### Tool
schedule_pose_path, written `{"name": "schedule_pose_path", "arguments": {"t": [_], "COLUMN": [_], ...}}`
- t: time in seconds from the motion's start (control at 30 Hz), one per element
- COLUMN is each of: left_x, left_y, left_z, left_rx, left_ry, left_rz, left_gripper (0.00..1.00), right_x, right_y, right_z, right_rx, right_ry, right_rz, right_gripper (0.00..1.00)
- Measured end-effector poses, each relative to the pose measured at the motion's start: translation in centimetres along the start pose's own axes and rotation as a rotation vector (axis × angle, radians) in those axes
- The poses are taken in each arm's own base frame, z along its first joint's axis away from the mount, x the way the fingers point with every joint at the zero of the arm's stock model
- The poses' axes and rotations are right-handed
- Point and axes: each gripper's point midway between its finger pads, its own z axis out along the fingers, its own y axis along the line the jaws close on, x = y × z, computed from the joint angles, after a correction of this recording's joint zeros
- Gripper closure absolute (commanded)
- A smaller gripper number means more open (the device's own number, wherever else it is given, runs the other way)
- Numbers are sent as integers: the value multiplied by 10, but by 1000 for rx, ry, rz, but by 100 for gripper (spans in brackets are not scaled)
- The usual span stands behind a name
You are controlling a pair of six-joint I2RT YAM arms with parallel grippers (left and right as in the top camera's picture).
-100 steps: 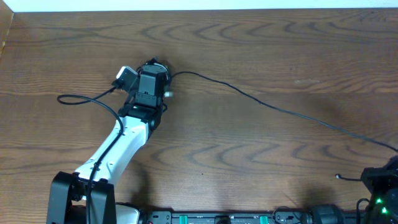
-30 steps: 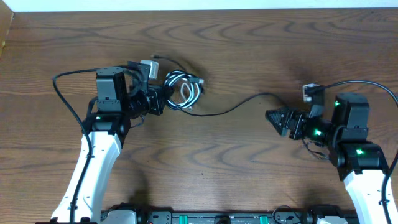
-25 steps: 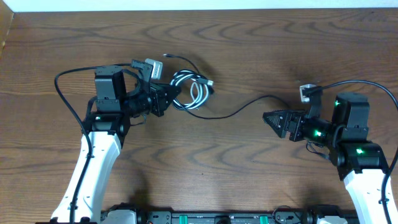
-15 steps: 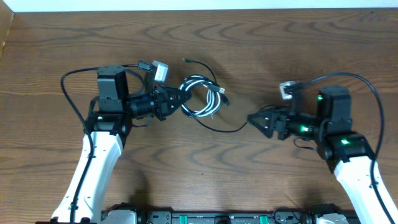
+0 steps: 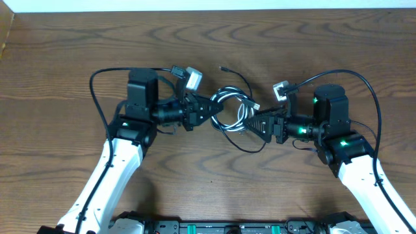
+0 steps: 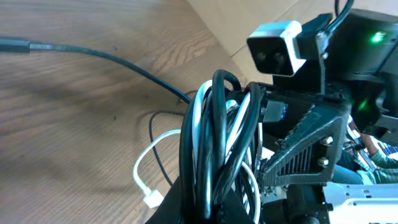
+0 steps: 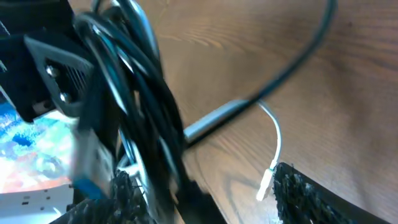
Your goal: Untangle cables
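Note:
The cables [image 5: 233, 106] are a coil of black and white cords held up above the middle of the table. My left gripper [image 5: 208, 112] is shut on the coil's left side. In the left wrist view the cables [image 6: 217, 137] rise upright out of its jaws, and a white plug [image 6: 153, 199] hangs beside them. My right gripper [image 5: 251, 122] faces it, open, with its tips at the coil's right side. In the right wrist view the cables [image 7: 140, 99] are blurred and run just inside the left finger [image 7: 106, 199]; a white plug [image 7: 267, 179] hangs by the other.
A loose black cable end [image 5: 224, 68] points toward the far side of the wooden table [image 5: 312, 45], and a slack black loop [image 5: 250, 146] trails below the coil. Each arm's own thick cord arcs over it, as with the left arm's cord [image 5: 97, 84].
The left arm has carried the coil to the right, toward the table's middle. The right arm has swung left until its open jaws reached the coil.

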Motion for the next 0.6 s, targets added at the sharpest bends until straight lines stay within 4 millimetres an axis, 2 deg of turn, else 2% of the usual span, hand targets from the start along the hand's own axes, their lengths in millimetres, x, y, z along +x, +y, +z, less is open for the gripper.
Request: {"name": "schedule_pose_path", "arguments": {"t": [0.03, 0.07, 0.13, 0.17, 0.23, 0.27, 0.3, 0.4, 0.43, 0.6], "left_x": [1, 3, 4, 4, 4, 4, 4, 1, -1, -14], "left_y": [-1, -1, -5, -7, -8, -8, -9, -5, 0, 29], "left_z": [3, 6, 11, 13, 16, 17, 17, 17, 15, -2], "left_rx": [-5, -10, -10, -8, -10, -11, -12, -34, -58, -173], "left_ry": [5, 9, 16, 18, 17, 18, 17, 5, -6, -74], "left_rz": [-5, -11, -6, -1, 5, 3, 3, 3, -4, -54], "left_gripper": [92, 92, 92, 92, 91, 76, 67, 55, 53, 52], "right_x": [-1, -3, -6, -7, -8, -8, -9, -10, -11, -19], "right_y": [1, 1, 3, 4, 5, 5, 5, 1, -1, -14], "right_z": [0, 0, 0, 0, 0, 0, 0, -1, -1, -7], "right_rx": [-2, -4, -10, -13, -19, -20, -19, -3, 10, 60], "right_ry": [-5, -10, -21, -24, -25, -28, -30, -35, -41, -82], "right_rz": [2, 4, 1, 0, 2, 4, 6, 11, 15, 83], "right_gripper": [39, 50, 89, 99, 99, 99, 99, 99, 99, 99]}}
